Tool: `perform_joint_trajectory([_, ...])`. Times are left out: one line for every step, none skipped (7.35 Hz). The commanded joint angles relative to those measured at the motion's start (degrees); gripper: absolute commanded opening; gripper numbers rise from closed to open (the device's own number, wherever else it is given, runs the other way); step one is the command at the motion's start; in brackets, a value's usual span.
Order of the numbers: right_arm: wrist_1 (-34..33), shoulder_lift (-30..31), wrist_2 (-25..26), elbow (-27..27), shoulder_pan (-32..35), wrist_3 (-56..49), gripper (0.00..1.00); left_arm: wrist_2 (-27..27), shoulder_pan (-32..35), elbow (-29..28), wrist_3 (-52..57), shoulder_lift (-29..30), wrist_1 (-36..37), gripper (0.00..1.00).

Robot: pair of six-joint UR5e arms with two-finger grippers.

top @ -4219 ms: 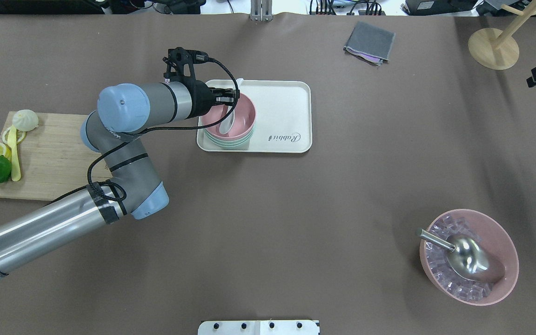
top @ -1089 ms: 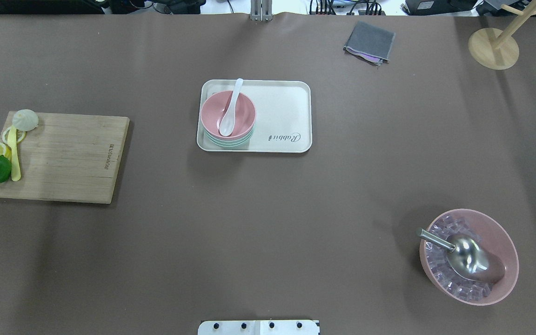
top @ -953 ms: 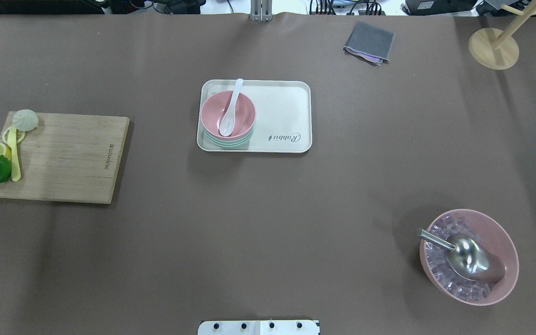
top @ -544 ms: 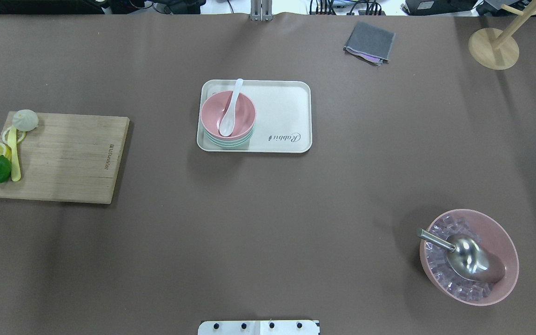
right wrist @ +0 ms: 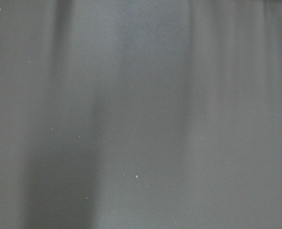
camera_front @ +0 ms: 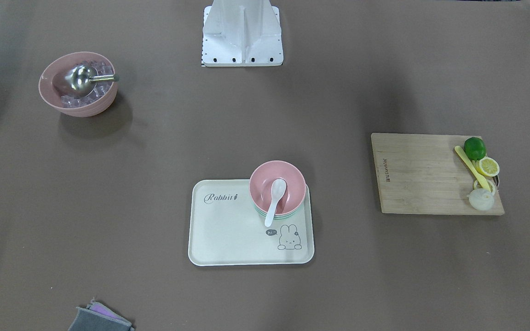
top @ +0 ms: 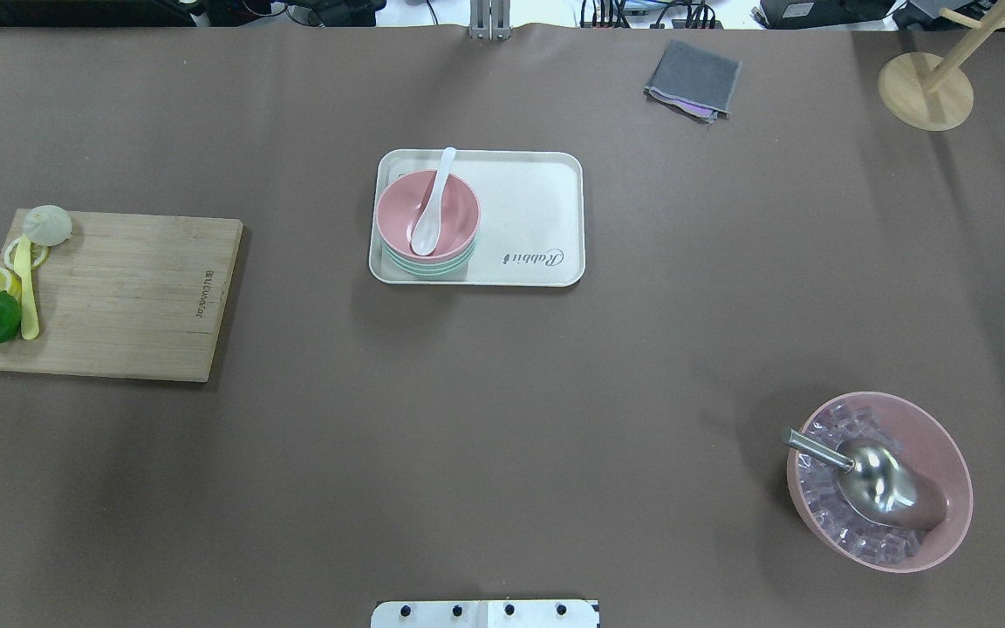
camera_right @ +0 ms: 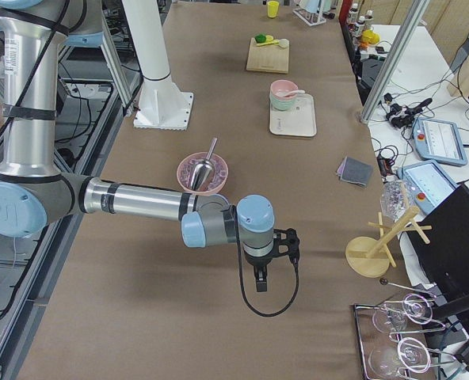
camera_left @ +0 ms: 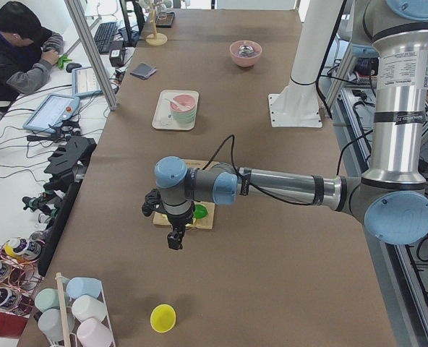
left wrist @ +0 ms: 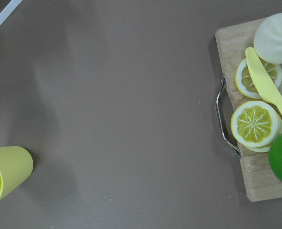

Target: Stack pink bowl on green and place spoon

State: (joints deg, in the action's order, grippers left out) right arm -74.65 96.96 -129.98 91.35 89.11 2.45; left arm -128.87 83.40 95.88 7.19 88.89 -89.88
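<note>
Moved: left arm is gone from over the tray (top: 529,201), where it stood in the earlier overhead frame. It's now pulled back to the bench's (top: 502,392) left end, parked clear of the stack.
Pink bowl: pink bowl (top: 427,212) sits nested in the green bowl (top: 429,269) at the tray's left end. Only green rims peek out underneath, so it looks seated level.
Spoon: spoon (top: 431,209) has its scoop end down in the pink bowl and its handle leaning over the far rim. The rim props it, so it likely won't slide out.
Left fingers: left fingers (camera_left: 173,241) hang past the cutting board (top: 119,296) end, seen in the side view only. Cannot tell if wide or narrow; nothing visibly held.
Left wrist view: lemon slices (left wrist: 255,121) on the board and an upright yellow cup (left wrist: 7,167) on the bench.
Right fingers: right fingers (camera_right: 260,281) are parked past the right end, small in the side view, so cannot tell their spread. The right wrist view shows bare bench only.
Status: judged done — stack made, spoon in.
Other: ice bowl (top: 947,453) with metal scoop (top: 878,480) is well apart from the tray.
</note>
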Motion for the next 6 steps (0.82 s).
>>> perform_joint_trajectory([0.0,0.7,-1.1,-0.5,0.2,-0.6,1.00,-0.4,0.0,0.2,-0.2,0.0,-0.1,0.98])
perform_joint_trajectory([0.3,0.7,-1.1,-0.6,0.2,-0.6,1.00,-0.2,0.0,0.6,0.2,0.1,-0.2,0.98])
perform_joint_trajectory([0.5,0.9,-1.1,-0.6,0.2,-0.6,1.00,0.2,-0.1,1.1,0.2,0.1,-0.6,0.98])
perform_joint_trajectory([0.6,0.9,-1.1,-0.6,0.2,-0.6,1.00,0.1,-0.1,1.4,0.2,0.3,-0.7,0.98])
perform_joint_trajectory([0.6,1.0,-1.0,-0.8,0.1,-0.6,1.00,0.2,-0.1,1.6,0.2,0.2,-1.1,0.98])
perform_joint_trajectory([0.7,1.0,-1.0,-0.9,0.1,-0.6,1.00,0.2,-0.1,1.5,0.2,0.2,-1.1,0.98])
